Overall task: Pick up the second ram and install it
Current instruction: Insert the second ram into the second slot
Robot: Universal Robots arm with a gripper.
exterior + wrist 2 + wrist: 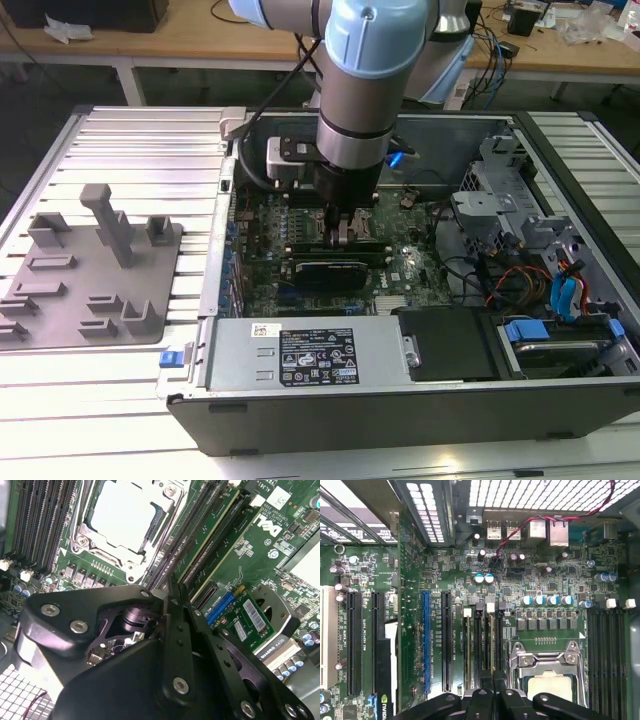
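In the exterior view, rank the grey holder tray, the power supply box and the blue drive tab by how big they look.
Largest to smallest:
1. Power supply box
2. Grey holder tray, close to it in area, so that order is unsure
3. Blue drive tab, clearly smallest

Below the black metal gripper (172,592), the green printed motherboard (555,587) is showing black slots (354,640), one blue slot (425,640), and a silver square socket frame (547,662).

An open computer case (560,400) lies on a ribbed metal desk (140,150), its green motherboard (405,275) exposed. A grey plastic holder tray (90,285) sits at the exterior view's left. The processor socket (547,672) lies between rows of memory slots.
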